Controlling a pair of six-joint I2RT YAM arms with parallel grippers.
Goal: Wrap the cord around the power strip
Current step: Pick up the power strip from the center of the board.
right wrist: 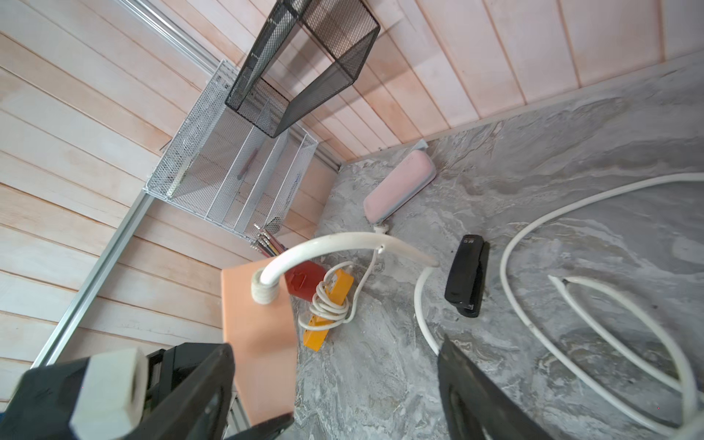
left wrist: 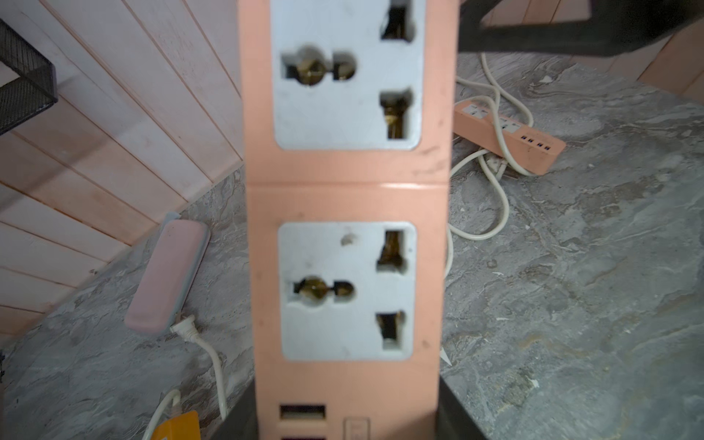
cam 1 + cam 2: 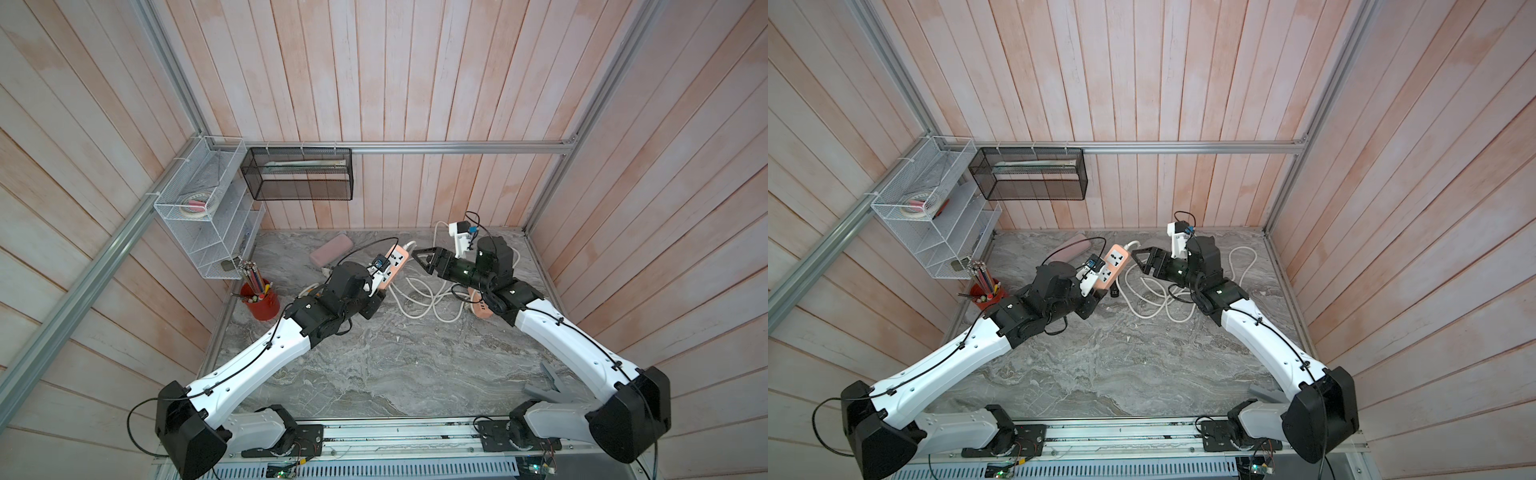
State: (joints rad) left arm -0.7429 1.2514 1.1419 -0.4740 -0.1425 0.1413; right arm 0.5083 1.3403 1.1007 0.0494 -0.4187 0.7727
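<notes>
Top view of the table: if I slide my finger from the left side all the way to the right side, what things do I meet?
red pencil cup → pink case → power strip → right gripper → second power strip

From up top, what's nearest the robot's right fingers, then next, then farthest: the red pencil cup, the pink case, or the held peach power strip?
From the right fingers, in a top view:
1. The held power strip, right beside them.
2. The pink case, near the back wall.
3. The red pencil cup, by the left wall.
</notes>
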